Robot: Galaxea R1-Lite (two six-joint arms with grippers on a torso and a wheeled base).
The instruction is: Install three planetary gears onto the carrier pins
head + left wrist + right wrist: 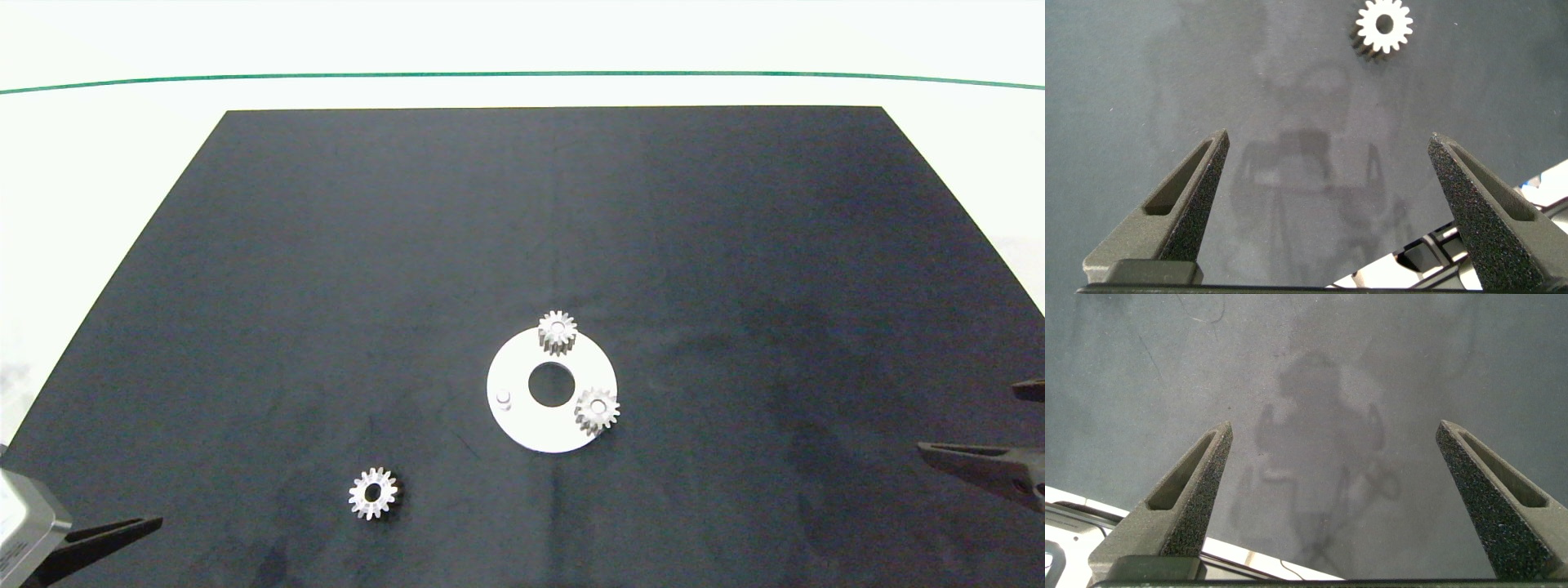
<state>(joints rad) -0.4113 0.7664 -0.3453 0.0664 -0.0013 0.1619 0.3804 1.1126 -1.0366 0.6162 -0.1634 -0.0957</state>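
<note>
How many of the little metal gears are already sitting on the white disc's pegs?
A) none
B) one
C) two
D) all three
C: two gears sit on the white disc, one peg stands bare, and the third gear lies loose on the dark mat, near the left gripper.

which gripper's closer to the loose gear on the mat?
Left. The left gripper sits open at the mat's near-left corner, a short way from the loose gear. The right gripper, also open, is at the far right edge, beyond the carrier disc.
</note>
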